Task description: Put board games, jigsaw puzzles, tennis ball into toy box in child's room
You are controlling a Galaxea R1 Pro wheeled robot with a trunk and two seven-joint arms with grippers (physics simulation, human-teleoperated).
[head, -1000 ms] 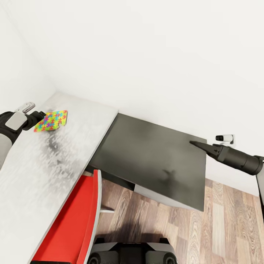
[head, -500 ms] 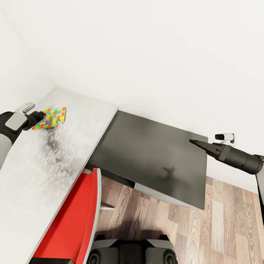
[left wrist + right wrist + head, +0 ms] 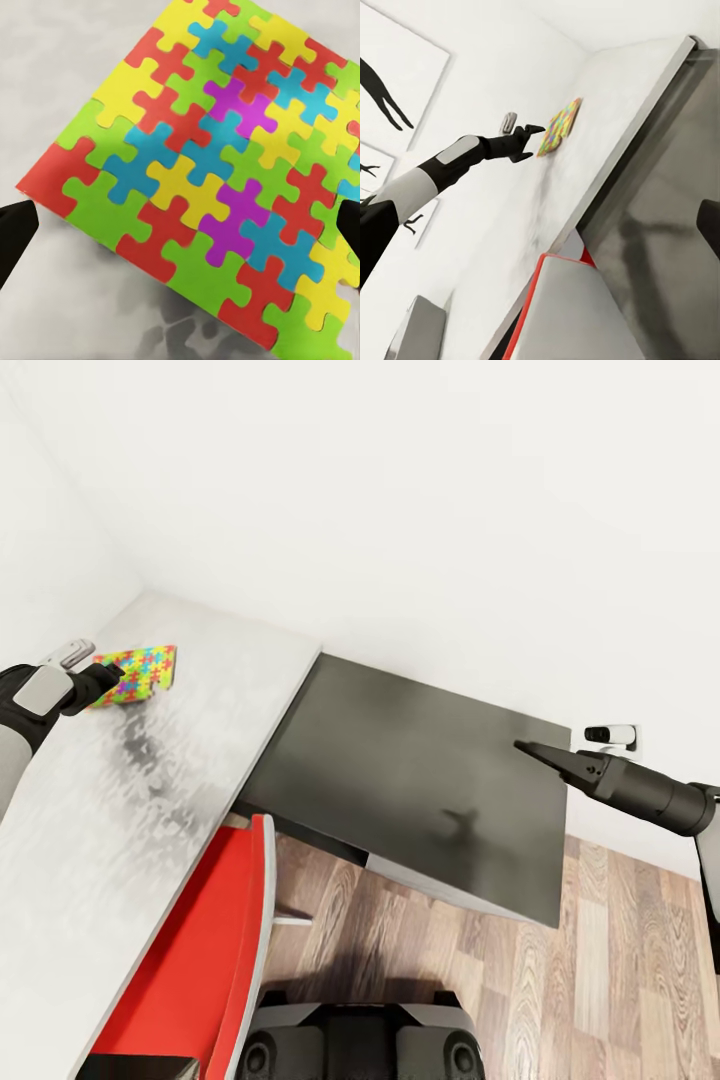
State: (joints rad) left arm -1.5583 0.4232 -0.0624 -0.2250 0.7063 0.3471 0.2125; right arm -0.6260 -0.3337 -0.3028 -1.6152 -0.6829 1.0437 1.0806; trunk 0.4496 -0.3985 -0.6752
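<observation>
On the pale table (image 3: 200, 760), a jigsaw puzzle (image 3: 135, 675) lay beneath the robot's open left gripper (image 3: 112, 678), the toy box unseen, most of the tidying apparently remaining.

You get bright, even, soft light with no glare on the white walls. On the table (image 3: 150, 780) a mottled grey shadow lies below the puzzle (image 3: 135, 673), and the dark cabinet (image 3: 420, 790) carries a faint gripper-shaped shadow. Edges look slightly soft throughout, and the puzzle's close-up is mildly blurred.
</observation>
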